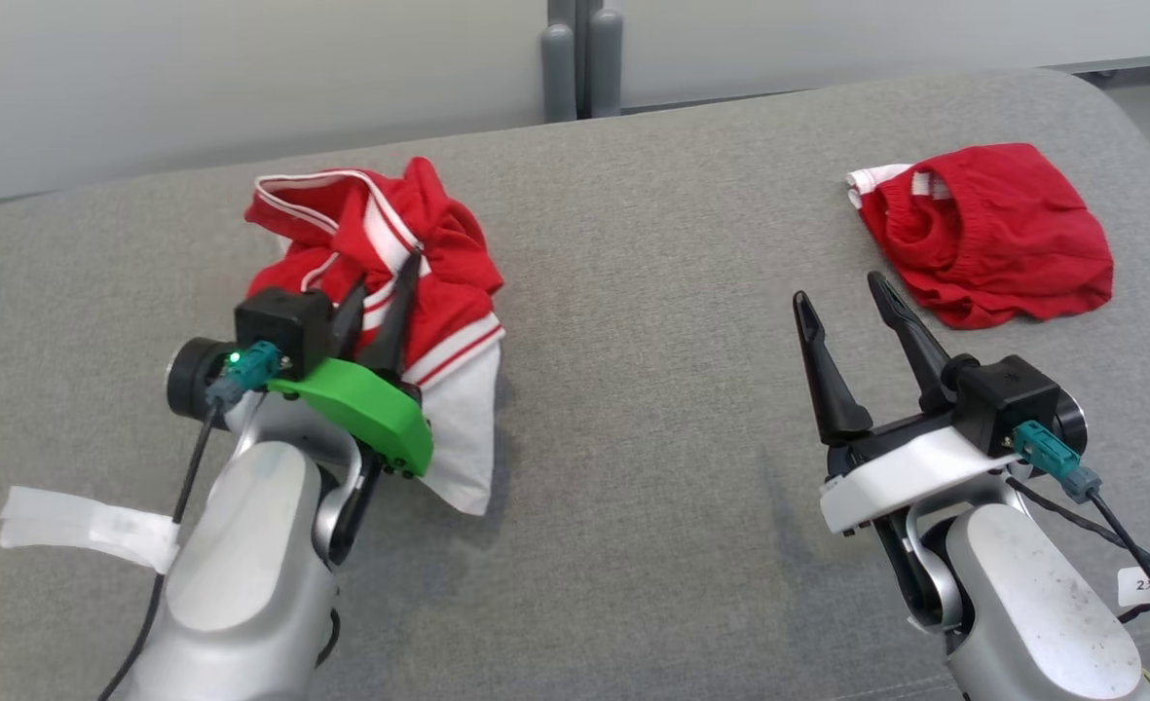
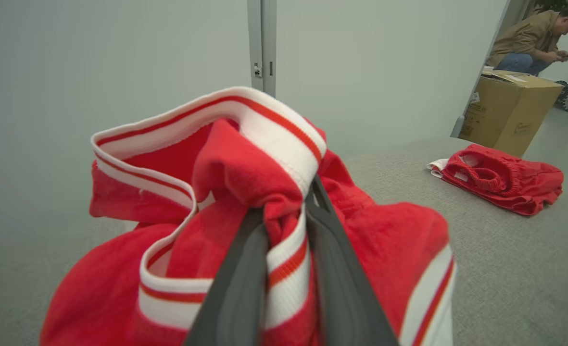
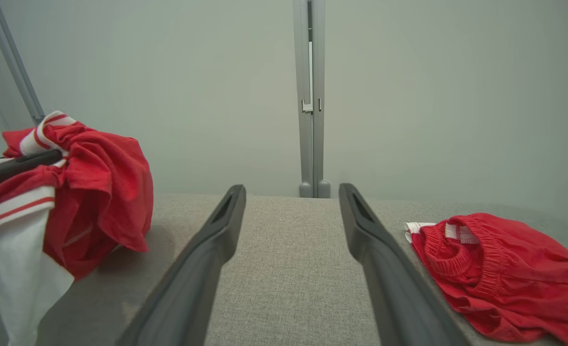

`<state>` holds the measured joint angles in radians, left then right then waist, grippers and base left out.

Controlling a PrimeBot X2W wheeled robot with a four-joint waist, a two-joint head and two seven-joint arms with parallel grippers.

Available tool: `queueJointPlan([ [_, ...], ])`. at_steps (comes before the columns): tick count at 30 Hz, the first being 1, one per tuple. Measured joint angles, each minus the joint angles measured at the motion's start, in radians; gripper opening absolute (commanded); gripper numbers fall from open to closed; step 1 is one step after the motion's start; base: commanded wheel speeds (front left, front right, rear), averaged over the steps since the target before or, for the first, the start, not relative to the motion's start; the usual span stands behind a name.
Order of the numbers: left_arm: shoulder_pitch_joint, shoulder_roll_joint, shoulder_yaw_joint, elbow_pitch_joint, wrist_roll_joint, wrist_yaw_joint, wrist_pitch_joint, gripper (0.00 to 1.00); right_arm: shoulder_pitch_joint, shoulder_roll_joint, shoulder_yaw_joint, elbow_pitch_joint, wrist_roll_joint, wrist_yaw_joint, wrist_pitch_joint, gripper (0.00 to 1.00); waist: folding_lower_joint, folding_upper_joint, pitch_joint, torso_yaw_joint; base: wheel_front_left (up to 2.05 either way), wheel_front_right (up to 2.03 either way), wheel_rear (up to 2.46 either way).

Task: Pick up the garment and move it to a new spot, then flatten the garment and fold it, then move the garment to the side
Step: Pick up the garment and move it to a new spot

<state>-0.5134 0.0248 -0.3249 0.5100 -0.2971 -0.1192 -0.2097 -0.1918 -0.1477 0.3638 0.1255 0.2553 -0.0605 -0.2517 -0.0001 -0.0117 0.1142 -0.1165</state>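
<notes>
Now pinching a fold of the garment [image 1: 419, 243] in the left gripper [image 1: 388, 271], closed almost fully on red cloth and a white striped band. Hanging bunched over the left half of the grey padded top [image 1: 633, 341], nearer its far edge, with a white panel drooping on the near side. Holding the right gripper [image 1: 837, 287] spread wide and empty over the right half, short of red shorts [image 1: 998, 243] by the far right corner. Likely light, soft and limp, so prone to sag and twist; better taken at the ribbed band or a hem, by two corners for flattening.
</notes>
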Motion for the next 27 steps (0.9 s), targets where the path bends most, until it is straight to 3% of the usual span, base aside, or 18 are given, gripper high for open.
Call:
queueJointPlan([
  [11,0.031,0.001,-0.176,-0.025,-0.06,0.003,0.086,0.0,0.001,0.019,0.034,-0.008,0.0,0.021,0.0,1.0,0.0,0.0,-0.025,-0.115,0.0,0.0,0.0],
  [18,0.034,0.004,-0.215,0.003,-0.08,0.049,0.112,0.0,0.001,0.026,0.048,-0.005,0.001,0.033,0.0,1.0,0.0,0.0,-0.014,-0.18,0.0,0.0,0.0],
  [20,0.033,0.005,-0.224,0.005,-0.1,0.062,0.112,0.46,0.001,0.03,0.053,-0.002,0.001,0.034,0.0,1.0,0.0,0.0,-0.008,-0.202,0.0,0.0,0.0],
  [21,0.033,0.005,-0.228,0.005,-0.109,0.067,0.112,0.74,0.001,0.032,0.056,0.001,0.001,0.034,0.0,1.0,0.0,0.0,-0.005,-0.213,0.0,0.0,0.0],
  [22,0.032,0.005,-0.231,0.004,-0.122,0.073,0.112,0.74,0.0,0.033,0.057,0.004,0.002,0.035,0.0,1.0,0.0,0.0,-0.002,-0.224,0.0,0.0,0.0],
  [23,0.031,0.006,-0.235,0.004,-0.134,0.077,0.112,0.94,0.0,0.035,0.058,0.008,0.002,0.038,0.0,1.0,0.0,0.0,0.001,-0.235,0.0,0.0,0.0],
  [27,0.019,0.008,-0.262,0.0,-0.184,0.089,0.089,1.0,0.0,0.038,0.057,0.021,0.008,0.042,0.0,1.0,0.0,0.0,0.015,-0.275,0.0,0.0,0.0],
])
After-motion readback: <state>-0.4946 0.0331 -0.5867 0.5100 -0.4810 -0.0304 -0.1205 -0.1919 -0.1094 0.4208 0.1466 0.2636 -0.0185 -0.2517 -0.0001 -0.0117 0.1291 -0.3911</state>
